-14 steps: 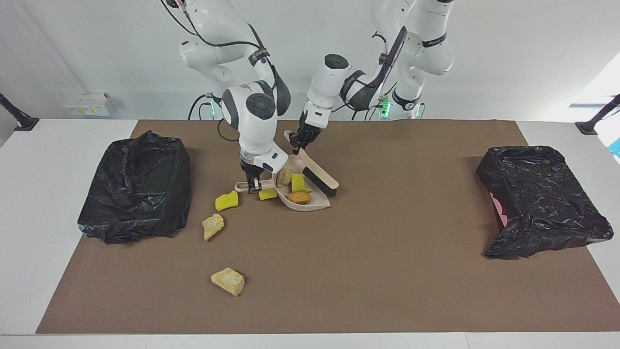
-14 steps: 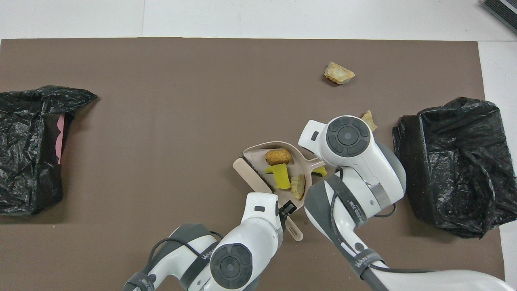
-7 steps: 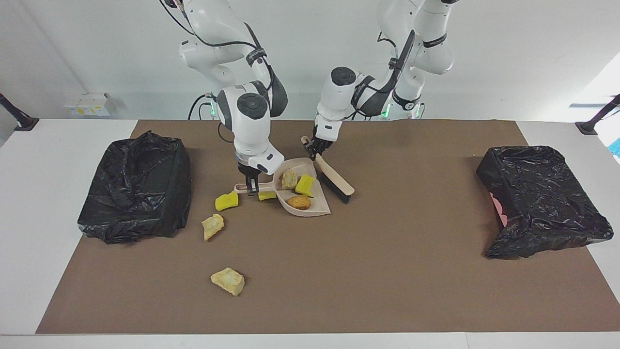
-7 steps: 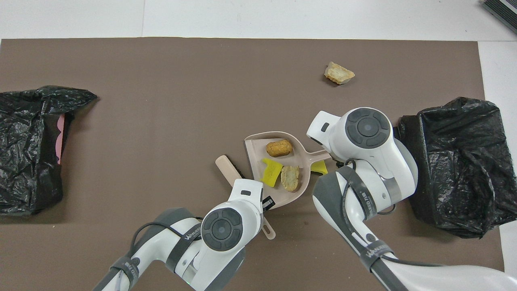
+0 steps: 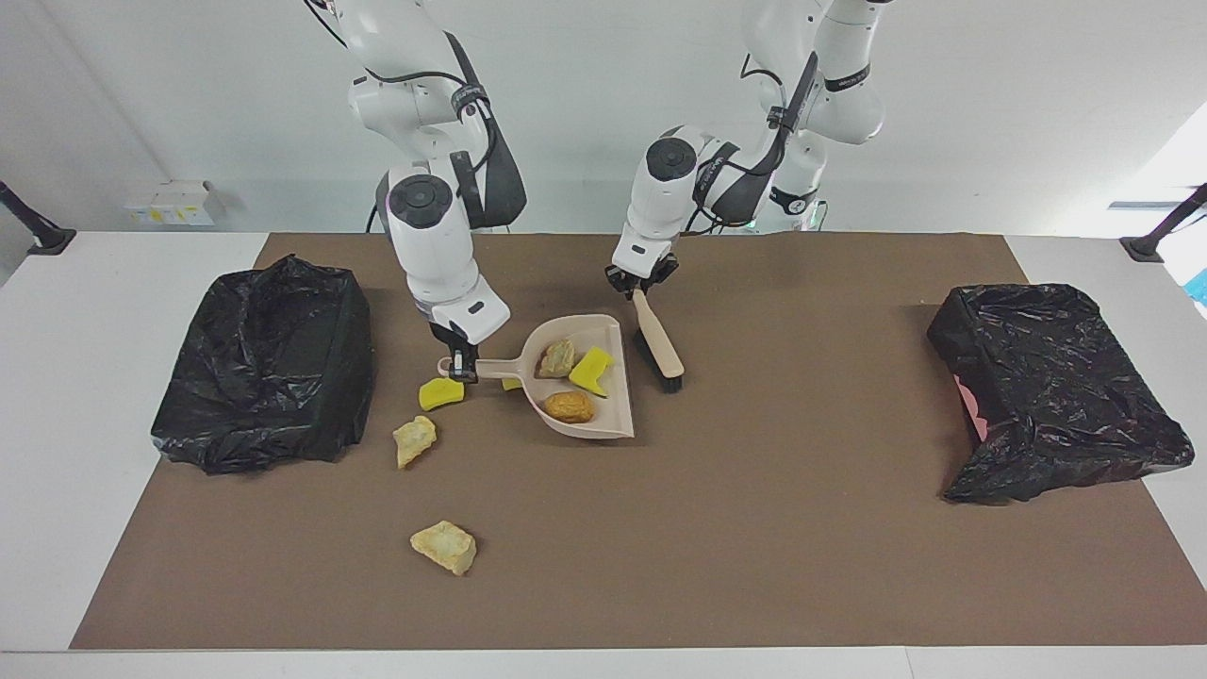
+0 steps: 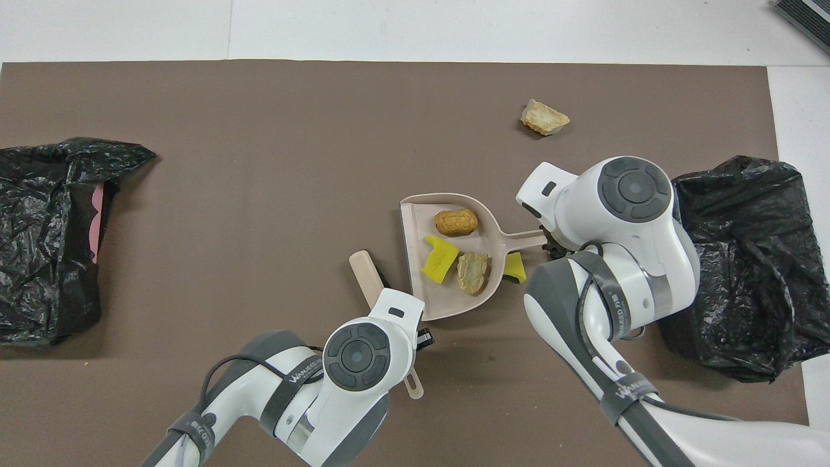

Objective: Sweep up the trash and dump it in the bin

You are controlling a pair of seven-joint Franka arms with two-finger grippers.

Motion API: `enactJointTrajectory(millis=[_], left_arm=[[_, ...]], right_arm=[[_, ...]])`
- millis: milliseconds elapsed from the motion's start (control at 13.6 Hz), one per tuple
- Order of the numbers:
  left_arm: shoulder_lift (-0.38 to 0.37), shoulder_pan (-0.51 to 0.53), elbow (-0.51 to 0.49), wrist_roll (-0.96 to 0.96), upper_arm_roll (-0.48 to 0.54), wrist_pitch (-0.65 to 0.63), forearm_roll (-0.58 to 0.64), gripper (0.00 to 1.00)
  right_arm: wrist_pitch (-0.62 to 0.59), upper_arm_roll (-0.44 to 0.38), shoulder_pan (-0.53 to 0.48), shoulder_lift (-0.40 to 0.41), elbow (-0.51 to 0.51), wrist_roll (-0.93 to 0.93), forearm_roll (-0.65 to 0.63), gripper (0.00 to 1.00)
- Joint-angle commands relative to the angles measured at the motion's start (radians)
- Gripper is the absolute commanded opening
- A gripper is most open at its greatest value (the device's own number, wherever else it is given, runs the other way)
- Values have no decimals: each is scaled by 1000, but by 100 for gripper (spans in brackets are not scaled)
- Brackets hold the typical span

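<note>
As brush (image 5: 657, 342) withdrew, dustpan (image 5: 615, 422) lifted (loaded).

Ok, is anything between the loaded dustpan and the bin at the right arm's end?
Only loose trash: two yellow sponge pieces and a beige chunk lie on the mat between the dustpan and that bin. Nothing taller stands there.

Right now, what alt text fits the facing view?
The right gripper holds a beige dustpan carrying three trash scraps and the left gripper holds a brush beside it; four scraps lie on the brown mat between two black-bagged bins.
</note>
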Motion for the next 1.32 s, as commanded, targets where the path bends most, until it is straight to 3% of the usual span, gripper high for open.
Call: enactJointTrajectory(millis=[0,220,514,954,1101,1248], left_arm=[[-57,-68,-52,14,0,-34,6,0],[-65,-99,-51,-9,-7,-51,2,0],[-88,-216,-52,-137,-7,-46,-10,0],[-86,-220,-62,-207,-7,-20,-13,0],[-86,-220,-62,-189,-7,-15,-13,0],[-82,-210,-63,-140,-7,-9,-13,7]], right_arm=[[8,9,-52,-53,-18,-54,78,0],[-20,11,-153,-99,-28,-148,134,0],[-124,9,-389,-130,-28,-473,227,0],[-224,-3,-724,-150,3,-852,226,0],[-213,-15,-790,-150,24,-916,204,0],[-185,-21,-838,-146,44,-941,159,0]])
